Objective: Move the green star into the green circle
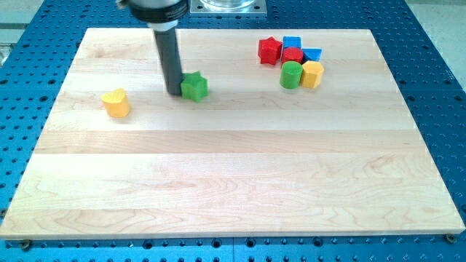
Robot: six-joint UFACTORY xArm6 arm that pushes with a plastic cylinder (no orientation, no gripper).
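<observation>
Rod only, no pincer to judge: tip [175,92] touches star [194,86] on its left, so push straight right, steadily, toward green circle [291,75].

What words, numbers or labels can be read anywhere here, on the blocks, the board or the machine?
None: no text, number or logo shows.
The green star, green circle and the other blocks have plain faces.
The wooden board is unmarked.
My tip, beside the star's left, bears no label.
</observation>
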